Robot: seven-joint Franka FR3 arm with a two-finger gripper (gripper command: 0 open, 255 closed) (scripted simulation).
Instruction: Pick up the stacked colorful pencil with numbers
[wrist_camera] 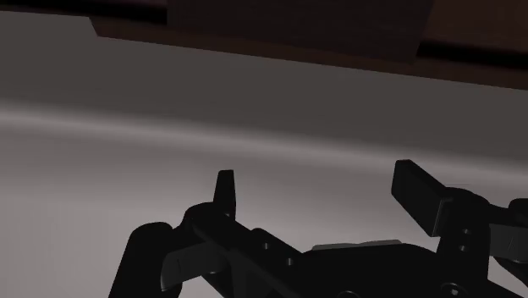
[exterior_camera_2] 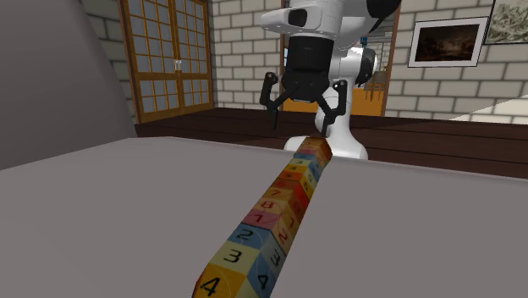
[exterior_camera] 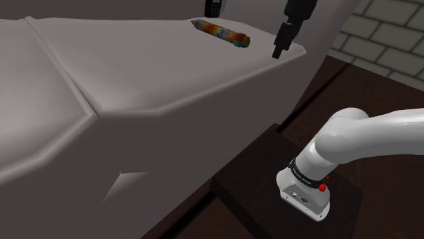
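- Below my hand (exterior_camera_2: 299,114) and off to one side, the long pencil of stacked, many-coloured numbered blocks (exterior_camera_2: 271,220) lies flat on the pale grey surface (exterior_camera_2: 127,195). Its nearest end is close to my fingertips but apart from them.
- To approach well, I judge I should move over the pencil's middle, turn so my fingers straddle its narrow width, then come straight down.
- My hand is spread wide. It holds nothing and touches nothing, hanging above the surface's edge.
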